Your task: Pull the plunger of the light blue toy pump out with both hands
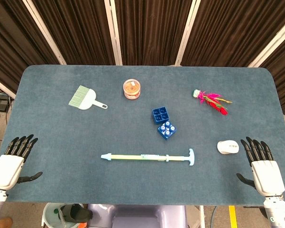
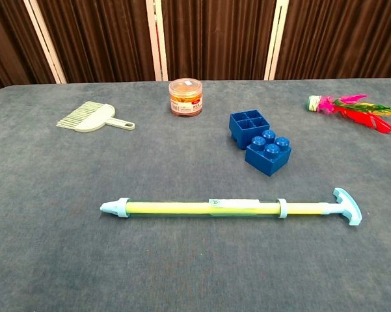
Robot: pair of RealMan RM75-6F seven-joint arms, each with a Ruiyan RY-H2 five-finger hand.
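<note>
The light blue toy pump [image 1: 144, 157] [image 2: 202, 207] lies flat across the near middle of the table, nozzle to the left. Its T-shaped plunger handle [image 1: 191, 157] [image 2: 347, 207] is at the right end, with a short length of rod showing past the barrel collar. My left hand [image 1: 12, 161] hovers above the table's near left corner, fingers spread and empty, far from the nozzle. My right hand [image 1: 263, 168] hovers above the near right corner, also spread and empty, well right of the handle. Neither hand shows in the chest view.
A white computer mouse [image 1: 227, 147] lies just left of my right hand. Two blue building blocks [image 1: 163, 122] [image 2: 260, 145] sit behind the pump. Farther back are a green hand brush [image 1: 85, 98], a small orange-filled jar [image 1: 132, 89] and a feathered shuttlecock [image 1: 211, 100].
</note>
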